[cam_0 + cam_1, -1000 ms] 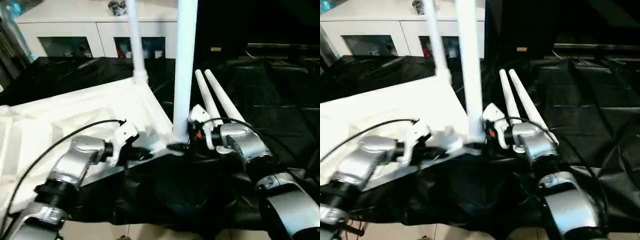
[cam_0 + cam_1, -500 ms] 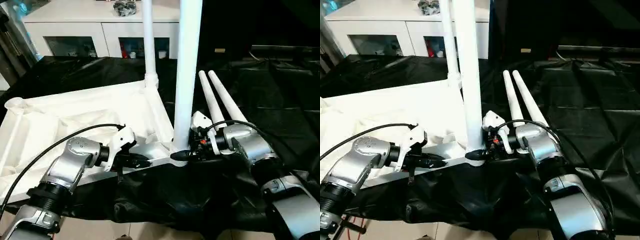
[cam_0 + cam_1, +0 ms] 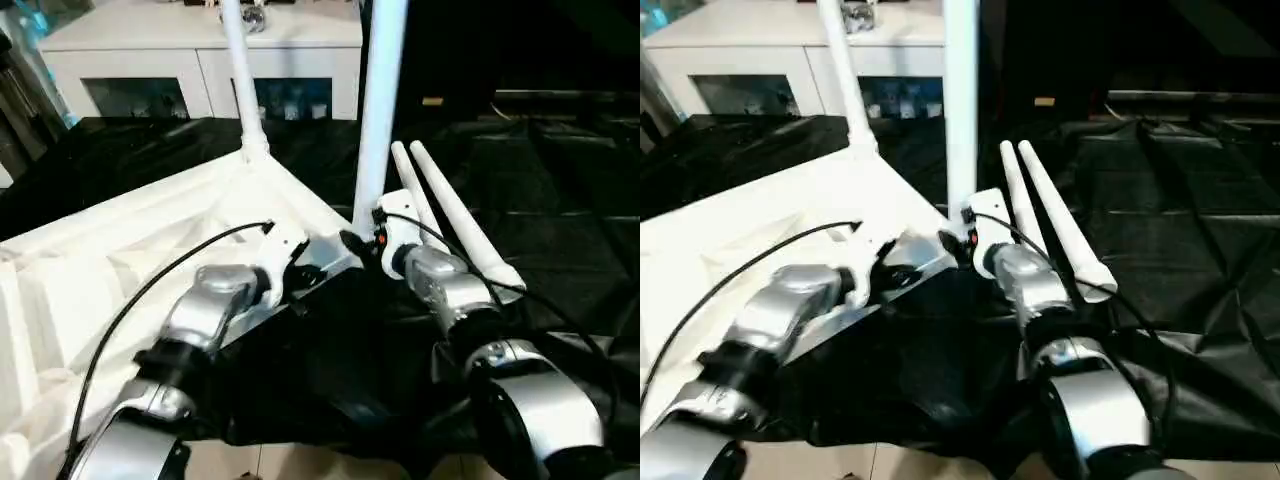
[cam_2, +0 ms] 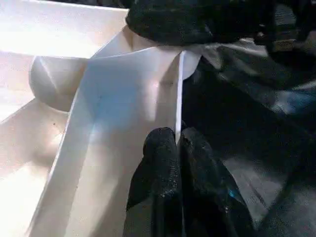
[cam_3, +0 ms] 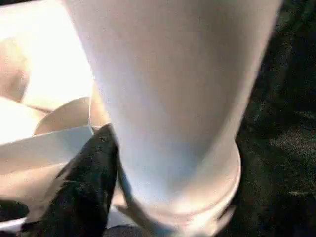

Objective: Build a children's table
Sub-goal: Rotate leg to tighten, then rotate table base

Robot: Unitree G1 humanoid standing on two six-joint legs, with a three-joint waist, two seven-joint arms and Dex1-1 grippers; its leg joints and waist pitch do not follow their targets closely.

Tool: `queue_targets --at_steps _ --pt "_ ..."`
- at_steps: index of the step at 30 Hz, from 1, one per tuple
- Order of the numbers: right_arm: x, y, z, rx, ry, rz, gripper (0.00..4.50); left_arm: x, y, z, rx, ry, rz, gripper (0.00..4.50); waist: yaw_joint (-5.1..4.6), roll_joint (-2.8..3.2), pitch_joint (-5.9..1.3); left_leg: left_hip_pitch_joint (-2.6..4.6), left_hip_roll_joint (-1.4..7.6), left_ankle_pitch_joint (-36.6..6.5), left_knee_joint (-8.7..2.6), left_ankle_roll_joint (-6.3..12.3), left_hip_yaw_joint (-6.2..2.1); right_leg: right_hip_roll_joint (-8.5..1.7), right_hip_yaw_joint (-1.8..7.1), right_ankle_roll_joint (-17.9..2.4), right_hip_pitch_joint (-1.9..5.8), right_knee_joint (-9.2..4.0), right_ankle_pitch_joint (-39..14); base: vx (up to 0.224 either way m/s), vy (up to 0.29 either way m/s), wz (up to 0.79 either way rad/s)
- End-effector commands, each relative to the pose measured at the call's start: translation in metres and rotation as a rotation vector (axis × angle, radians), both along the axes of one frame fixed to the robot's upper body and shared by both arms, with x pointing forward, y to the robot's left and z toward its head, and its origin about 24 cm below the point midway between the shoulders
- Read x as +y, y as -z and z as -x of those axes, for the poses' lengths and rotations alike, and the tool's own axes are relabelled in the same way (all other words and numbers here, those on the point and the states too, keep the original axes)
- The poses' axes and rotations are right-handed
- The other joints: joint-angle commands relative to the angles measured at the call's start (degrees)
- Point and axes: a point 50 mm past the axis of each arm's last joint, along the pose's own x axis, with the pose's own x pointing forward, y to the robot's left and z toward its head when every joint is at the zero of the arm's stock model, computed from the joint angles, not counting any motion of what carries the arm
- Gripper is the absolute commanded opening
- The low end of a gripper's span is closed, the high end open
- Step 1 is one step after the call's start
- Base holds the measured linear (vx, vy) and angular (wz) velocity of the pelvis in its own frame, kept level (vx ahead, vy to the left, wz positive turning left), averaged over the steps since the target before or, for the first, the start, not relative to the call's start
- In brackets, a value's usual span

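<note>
Table top [image 3: 150, 250] lies underside-up on worktop [image 3: 560, 200]. Left hand [image 4: 178, 143] pinches its near rim. Right hand [image 3: 352, 242] wraps upright leg [image 3: 378, 120] base, apparently gripping; two spare legs [image 3: 455, 215] lie just beyond, nearer right arm.

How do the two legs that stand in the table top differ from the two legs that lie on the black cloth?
The two standing legs are upright, each set in a corner socket of the upturned table top; the two lying legs rest flat, side by side, on the black cloth. The right end effector is at the base of the nearer standing leg; the lying legs are not held. All four are white, long and tubular.
</note>
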Motion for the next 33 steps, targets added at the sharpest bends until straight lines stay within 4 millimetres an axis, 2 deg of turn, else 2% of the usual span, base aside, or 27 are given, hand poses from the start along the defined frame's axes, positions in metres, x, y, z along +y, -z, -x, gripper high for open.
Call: queue_targets --at_steps 1,3,5,6,7,8,9,10,11,12,13,15,16,17,18,19,22,23,24,25,26,28,29,30,31,32,33 --pt "0.019 0.021 0.014 0.088 -0.064 -0.006 3.58 -0.017 -0.017 -0.006 -0.100 0.038 0.051 0.00 -0.09 -0.08 -3.96 -0.32 0.96 -6.3 -3.74 3.71 -0.14 -3.20 2.89 -11.4 3.38 -4.22 -10.7 0.000 0.000 0.00" --pt "0.006 0.016 0.009 0.034 -0.018 0.055 3.85 -0.016 -0.017 -0.007 -0.118 0.049 0.044 0.00 -0.13 -0.01 -3.88 -0.26 0.76 -6.4 -3.65 3.85 0.01 -3.12 2.90 -11.9 3.32 -4.34 -10.6 0.000 0.000 0.00" --pt "-0.002 0.011 0.006 0.005 0.009 0.083 3.85 -0.016 -0.017 -0.008 -0.132 0.063 0.030 0.00 -0.03 0.18 -3.88 0.29 0.81 -8.0 -3.64 3.50 0.22 -3.10 3.03 -11.8 3.09 -4.63 -11.9 0.000 0.000 0.00" --pt "-0.006 0.009 0.005 -0.004 0.019 0.083 3.85 -0.015 -0.016 -0.009 -0.140 0.071 0.019 0.00 -0.03 0.18 -3.88 0.29 0.81 -8.0 -3.64 3.50 0.22 -3.10 3.03 -11.8 3.09 -4.63 -11.9 0.000 0.000 0.00" --pt "-0.016 0.001 0.003 -0.046 0.026 0.094 3.85 -0.014 -0.014 -0.009 -0.158 0.072 -0.008 0.00 -0.10 0.48 -3.70 0.34 0.86 -8.7 -3.73 3.64 0.23 -2.81 3.04 -11.6 3.04 -4.76 -11.2 0.000 0.000 0.00" --pt "-0.024 -0.007 0.004 -0.087 0.020 0.103 3.85 -0.013 -0.013 -0.009 -0.158 0.058 0.002 0.00 -0.07 1.20 -3.86 0.32 0.92 -8.7 -3.68 3.61 0.10 -2.85 3.07 -11.8 3.21 -4.35 -10.2 0.000 0.000 0.00" --pt "-0.027 -0.011 0.004 -0.109 0.016 0.108 3.85 -0.013 -0.013 -0.010 -0.156 0.048 0.013 0.00 -0.03 0.79 -3.78 0.34 0.91 -8.6 -3.66 3.86 0.23 -2.67 3.06 -11.5 3.20 -4.64 -9.7 0.000 0.000 0.00" --pt "-0.028 -0.013 0.004 -0.116 0.014 0.111 3.90 -0.013 -0.013 -0.010 -0.158 0.048 0.016 0.28 -0.09 0.61 -3.82 0.26 0.83 -8.2 -3.58 4.05 0.26 -2.58 3.13 -11.5 3.29 -4.47 -9.1 0.000 0.000 0.00" --pt "-0.036 -0.023 0.008 -0.155 -0.006 0.142 3.90 -0.011 -0.013 -0.011 -0.169 0.043 0.032 0.28 -0.06 0.44 -3.85 -0.03 0.69 -7.4 -3.54 4.42 0.25 -2.59 3.19 -11.7 3.49 -4.34 -8.6 0.000 0.000 0.00" --pt "-0.039 -0.028 0.011 -0.167 -0.024 0.160 3.91 -0.010 -0.014 -0.011 -0.172 0.040 0.043 0.56 0.11 0.00 -3.77 -0.36 0.54 -6.7 -3.48 4.99 0.27 -2.55 3.20 -10.9 3.76 -4.54 -9.5 0.000 0.000 0.00" --pt "-0.043 -0.034 0.017 -0.171 -0.067 0.179 3.91 -0.008 -0.017 -0.011 -0.180 0.050 0.050 0.56 0.35 -0.17 -3.90 -0.46 0.61 -5.4 -3.48 5.34 0.12 -2.65 3.31 -10.3 3.97 -4.21 -9.7 0.000 0.000 0.00" --pt "-0.044 -0.036 0.023 -0.166 -0.119 0.205 3.91 0.000 -0.021 -0.011 -0.209 0.031 0.042 0.79 0.14 0.50 -3.95 -0.68 0.81 -5.1 -3.55 5.29 -0.07 -2.76 3.23 -10.0 3.83 -4.11 -9.8 0.000 0.000 0.00" --pt "-0.044 -0.036 0.023 -0.166 -0.119 0.205 3.91 0.000 -0.021 -0.011 -0.209 0.031 0.042 0.79 0.07 0.27 -3.85 -0.73 0.79 -5.5 -3.54 5.17 -0.05 -2.66 3.19 -9.7 3.85 -4.31 -9.8 0.000 0.000 0.00" --pt "-0.044 -0.040 0.035 -0.163 -0.215 0.228 3.91 0.017 -0.030 -0.012 -0.250 -0.022 0.027 0.91 -0.33 0.15 -3.78 -1.00 0.69 -6.5 -3.63 4.78 -0.17 -2.70 3.10 -9.4 4.04 -4.33 -11.0 0.000 0.000 0.00" --pt "-0.043 -0.041 0.042 -0.149 -0.261 0.221 3.91 0.030 -0.035 -0.011 -0.279 -0.056 0.000 0.97 -0.16 -0.22 -3.81 -0.90 0.92 -6.5 -3.61 4.84 -0.19 -2.81 3.23 -9.2 4.07 -4.30 -10.4 0.000 0.000 0.00" --pt "-0.043 -0.041 0.042 -0.149 -0.261 0.221 3.91 0.030 -0.035 -0.011 -0.279 -0.056 0.000 0.98 -0.55 0.01 -3.76 -1.19 0.99 -5.9 -3.65 5.34 -0.29 -2.84 3.34 -9.6 4.03 -3.98 -8.9 0.000 0.000 0.00" --pt "-0.034 -0.039 0.055 -0.107 -0.362 0.194 3.91 0.075 -0.057 -0.005 -0.328 -0.203 -0.060 1.27 -1.23 0.16 -3.86 -0.93 0.80 -5.8 -3.46 5.06 -0.12 -2.57 3.25 -10.8 3.70 -3.93 -8.4 0.000 0.000 0.00" --pt "-0.032 -0.039 0.058 -0.093 -0.375 0.187 3.91 0.085 -0.061 -0.002 -0.334 -0.235 -0.072 1.27 -1.39 0.07 -3.78 -1.37 0.95 -4.9 -3.56 5.03 -0.32 -2.69 3.24 -11.3 4.01 -3.60 -7.7 0.000 0.000 0.00" --pt "-0.026 -0.038 0.061 -0.075 -0.396 0.174 3.91 0.104 -0.069 0.004 -0.340 -0.295 -0.113 1.27 -1.25 0.03 -3.74 -0.93 0.96 -5.1 -3.50 5.03 -0.17 -2.53 3.31 -11.4 3.54 -3.74 -8.4 0.000 0.000 0.00" --pt "-0.026 -0.038 0.061 -0.075 -0.396 0.174 3.91 0.104 -0.069 0.004 -0.340 -0.295 -0.113 1.27 -1.32 0.21 -3.83 -0.92 1.17 -4.7 -3.55 4.80 -0.27 -2.61 3.36 -11.8 3.60 -3.40 -7.8 0.000 0.000 0.00" --pt "-0.021 -0.035 0.063 -0.056 -0.408 0.170 3.91 0.120 -0.074 0.011 -0.338 -0.354 -0.157 1.27 -1.29 0.37 -3.61 -0.80 1.03 -5.1 -3.56 4.81 -0.12 -2.34 3.29 -11.6 3.16 -3.77 -8.8 0.000 0.000 0.00" --pt "-0.011 -0.028 0.065 -0.041 -0.435 0.186 3.91 0.147 -0.078 0.027 -0.320 -0.433 -0.281 1.27 -1.31 0.60 -3.54 -0.62 1.28 -5.8 -3.74 4.09 -0.21 -2.47 3.38 -11.8 3.04 -3.63 -9.1 0.000 0.000 0.00" --pt "-0.010 -0.028 0.064 -0.040 -0.438 0.187 3.91 0.151 -0.078 0.030 -0.317 -0.442 -0.306 1.27 -1.47 0.28 -3.26 -0.54 1.11 -7.0 -3.94 3.66 -0.11 -2.21 3.39 -11.3 2.84 -4.01 -10.9 0.000 0.000 0.00" --pt "-0.006 -0.026 0.064 -0.036 -0.443 0.191 3.91 0.161 -0.079 0.037 -0.310 -0.465 -0.370 1.27 -1.40 0.53 -3.48 -0.37 1.27 -7.1 -3.83 3.24 -0.28 -2.52 3.51 -11.5 2.85 -3.66 -10.5 0.000 0.000 0.00" --pt "-0.003 -0.025 0.062 -0.033 -0.443 0.190 3.91 0.169 -0.081 0.041 -0.309 -0.490 -0.418 1.27 -1.41 0.73 -3.22 -0.25 1.14 -7.8 -3.92 3.04 -0.15 -2.27 3.59 -11.4 2.56 -3.93 -10.8 0.000 0.000 0.00" --pt "0.003 -0.023 0.059 -0.022 -0.442 0.183 3.72 0.184 -0.085 0.051 -0.307 -0.544 -0.508 1.37 -1.44 0.31 -3.36 -0.16 1.41 -8.4 -3.98 2.73 -0.24 -2.48 3.65 -11.8 2.49 -3.71 -10.4 0.000 0.000 0.00" --pt "0.007 -0.022 0.057 -0.009 -0.446 0.177 3.72 0.196 -0.088 0.059 -0.286 -0.587 -0.574 1.37 -1.57 -0.25 -3.05 -0.56 1.12 -8.9 -4.25 2.68 -0.21 -2.31 3.59 -11.3 2.77 -3.92 -11.8 0.000 0.000 0.00"
